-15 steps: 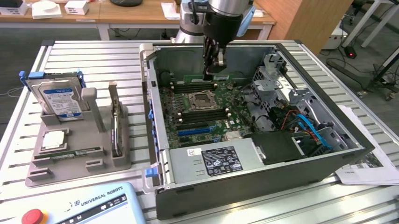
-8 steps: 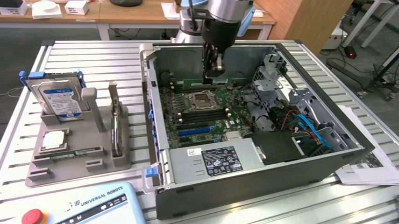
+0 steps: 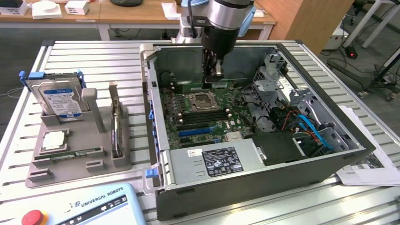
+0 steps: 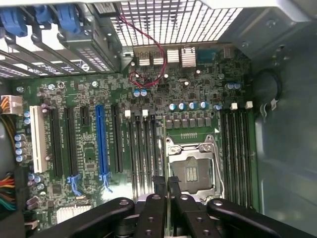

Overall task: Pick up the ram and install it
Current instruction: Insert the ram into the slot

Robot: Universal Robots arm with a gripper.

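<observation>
Black fingers (image 4: 159,186) stand pressed almost together, and I can make out a thin green ram stick, seen edge-on, clamped between them. They hang over the green motherboard (image 4: 89,148), above the strip between the empty processor socket (image 4: 190,168) and the nearer bank of memory slots (image 4: 143,148). They appear clear of the board.

Around them is the open computer case (image 3: 262,185), lying on its side on the slatted desk (image 3: 81,56). Outside the case, toward the exterior view's left, a grey tray (image 3: 119,161) rests on the desk. I find another ram (image 3: 69,153) stick there, lying flat in a long pocket of the tray, just beside the processor chip (image 3: 55,140). The hard drive (image 3: 59,101) stands on edge behind them. The ram to install is between the fingers and already taken up.

Handling assessment, by judgement:
- **Weight and stiffness:** I rate the stick as very light, thin and stiff along its length. It would crack or lose a chip sooner than bend.
- **Surface:** The faces are smooth, so a weak pinch may let it slide or twist.
- **Where to hold:** I would hold it across the two flat faces near mid-length. That keeps it level and keeps the fingers off the contact edge and the end notches.
- **Access:** Held in the fingers over the board, it is free of any pocket.
</observation>
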